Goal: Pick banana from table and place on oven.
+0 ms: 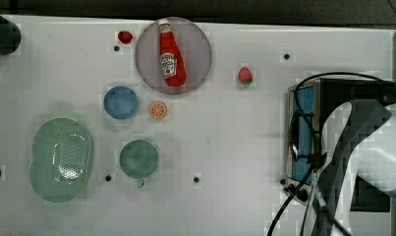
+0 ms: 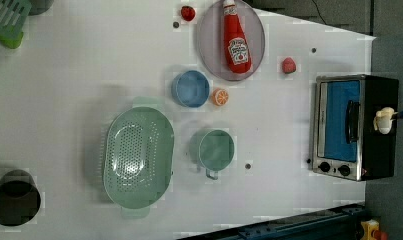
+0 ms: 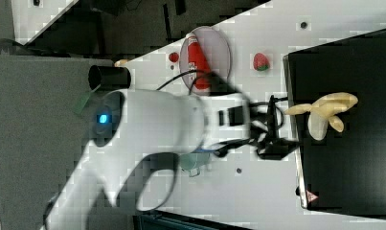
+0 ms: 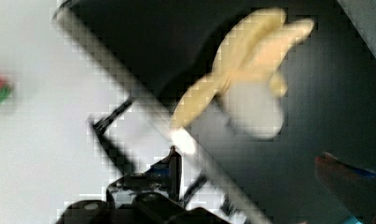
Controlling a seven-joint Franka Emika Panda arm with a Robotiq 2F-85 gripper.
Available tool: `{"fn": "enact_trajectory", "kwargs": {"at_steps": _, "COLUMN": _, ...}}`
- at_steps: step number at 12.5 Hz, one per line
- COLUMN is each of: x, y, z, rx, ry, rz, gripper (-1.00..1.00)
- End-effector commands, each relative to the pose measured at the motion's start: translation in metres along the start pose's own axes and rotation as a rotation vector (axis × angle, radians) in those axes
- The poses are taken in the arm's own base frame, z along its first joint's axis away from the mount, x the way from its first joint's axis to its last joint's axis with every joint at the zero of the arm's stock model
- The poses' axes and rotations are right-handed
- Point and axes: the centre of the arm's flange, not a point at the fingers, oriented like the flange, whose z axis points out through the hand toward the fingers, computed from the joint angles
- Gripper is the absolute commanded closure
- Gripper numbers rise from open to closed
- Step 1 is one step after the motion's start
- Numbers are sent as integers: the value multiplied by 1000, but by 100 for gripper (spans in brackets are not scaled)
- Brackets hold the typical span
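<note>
The pale yellow banana (image 3: 324, 112) lies on the oven's black top (image 3: 353, 167), peel flaps spread, with nothing gripping it. It also sits on the oven (image 2: 356, 127) as the banana (image 2: 384, 120) in the left view, and as the banana (image 4: 246, 79) in the wrist view. My gripper (image 3: 277, 124) hovers at the oven's front edge, just short of the banana, jaws open and empty. One fingertip (image 4: 349, 182) is beside the banana, apart from it. In the top view my arm (image 1: 362, 147) covers the oven (image 1: 303, 128) top. The white table (image 1: 235, 137) carries the rest.
A ketchup bottle (image 1: 171, 54) lies on a grey plate (image 1: 198, 49). A strawberry (image 1: 244, 75), a small red fruit (image 1: 125, 37), an orange slice (image 1: 157, 109), a blue bowl (image 1: 121, 102), a green cup (image 1: 139, 159) and a green colander (image 1: 61, 160) are spread over the table.
</note>
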Motion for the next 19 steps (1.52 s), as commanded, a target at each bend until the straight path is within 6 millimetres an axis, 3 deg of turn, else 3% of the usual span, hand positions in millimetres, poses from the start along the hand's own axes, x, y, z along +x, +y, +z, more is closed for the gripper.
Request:
{"fn": "enact_trajectory", "kwargs": {"at_steps": 1, "x": -52, "y": -74, "z": -97, "rx": 91, "ry": 53, "rz": -9, "gripper": -100}}
{"fn": "enact_trajectory", "kwargs": {"at_steps": 5, "x": -140, "y": -146, "z": -161, "rx": 145, "ry": 55, "rz": 226, "gripper": -100}}
{"fn": "enact_trajectory", "kwargs": {"at_steps": 8, "x": -207, "y": -190, "z": -179, "rx": 160, "ry": 71, "rz": 361, "gripper": -100}}
{"fn": "enact_trajectory", "kwargs": {"at_steps": 10, "x": -237, "y": -204, "z": -186, "rx": 159, "ry": 82, "rz": 358, "gripper": -100}}
{"fn": "enact_trajectory", "kwargs": {"at_steps": 12, "x": -253, "y": -205, "z": -189, "rx": 148, "ry": 80, "rz": 339, "gripper": -100}}
{"fn": "enact_trajectory", "kwargs": {"at_steps": 19, "x": -253, "y": -200, "z": -191, "rx": 153, "ry": 83, "rz": 344, "gripper": -100}}
